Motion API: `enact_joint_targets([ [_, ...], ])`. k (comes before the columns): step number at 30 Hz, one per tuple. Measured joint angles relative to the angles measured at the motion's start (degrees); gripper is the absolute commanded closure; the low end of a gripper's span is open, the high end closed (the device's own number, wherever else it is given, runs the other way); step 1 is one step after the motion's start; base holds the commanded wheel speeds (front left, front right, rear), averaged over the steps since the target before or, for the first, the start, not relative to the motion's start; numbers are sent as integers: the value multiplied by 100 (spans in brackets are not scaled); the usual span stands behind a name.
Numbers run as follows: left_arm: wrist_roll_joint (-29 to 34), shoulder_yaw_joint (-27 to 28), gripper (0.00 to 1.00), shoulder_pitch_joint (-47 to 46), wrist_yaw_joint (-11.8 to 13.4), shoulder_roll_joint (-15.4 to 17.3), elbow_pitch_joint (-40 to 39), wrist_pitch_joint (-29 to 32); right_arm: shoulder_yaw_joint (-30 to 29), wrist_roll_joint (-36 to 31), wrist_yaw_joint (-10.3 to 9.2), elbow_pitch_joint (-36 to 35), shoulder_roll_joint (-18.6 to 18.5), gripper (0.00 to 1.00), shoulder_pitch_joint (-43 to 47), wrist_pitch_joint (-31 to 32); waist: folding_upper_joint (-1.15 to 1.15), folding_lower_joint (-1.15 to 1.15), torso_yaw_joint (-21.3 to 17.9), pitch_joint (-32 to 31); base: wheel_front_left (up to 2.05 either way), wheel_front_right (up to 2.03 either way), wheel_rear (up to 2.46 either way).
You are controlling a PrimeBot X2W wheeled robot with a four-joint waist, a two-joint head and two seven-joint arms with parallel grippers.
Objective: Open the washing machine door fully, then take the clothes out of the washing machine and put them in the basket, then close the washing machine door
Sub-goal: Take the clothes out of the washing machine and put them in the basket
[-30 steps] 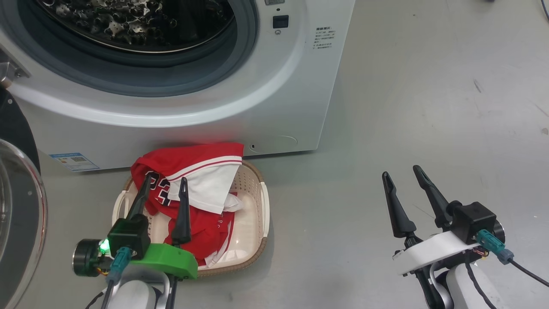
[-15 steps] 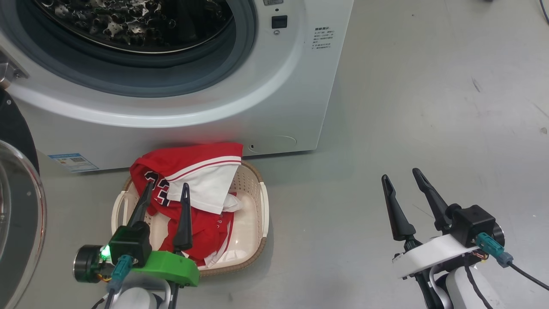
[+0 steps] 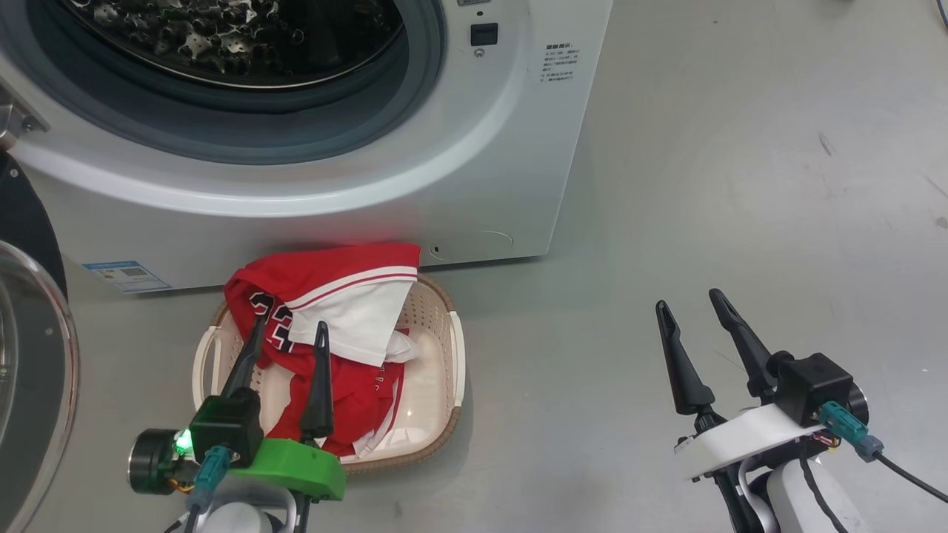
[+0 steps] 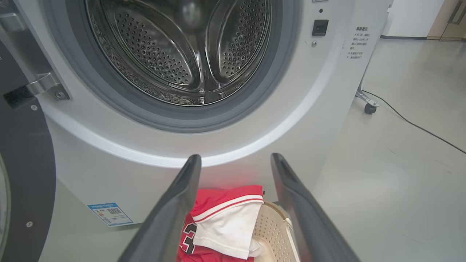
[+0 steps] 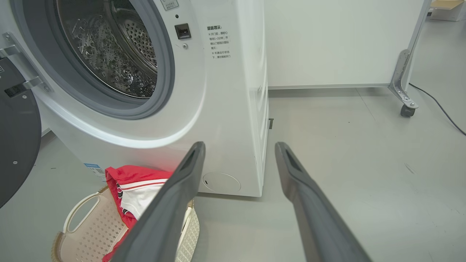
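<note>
Left end effector [image 3: 289,323] and right end effector [image 3: 687,300] found released, empty; red jersey [image 3: 333,285], heaped just ahead of left, may be snagged by closing washing machine door [image 3: 33,370].

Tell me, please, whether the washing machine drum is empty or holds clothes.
Empty, as far as visible: the drum shows bare perforated steel; the clothes lie in the basket.
</note>
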Motion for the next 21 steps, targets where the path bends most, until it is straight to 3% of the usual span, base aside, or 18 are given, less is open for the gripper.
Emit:
enact_joint_targets([
  [11,-152,-68,0,-53,0,9,158,201,157,-19,0,-157,11,0,-39,0,0,0,-85,334,0,0,0],
  [21,-347,11,0,-758,0,11,734,571,234,-36,0,-326,18,0,-310,0,0,0,-271,884,0,0,0],
])
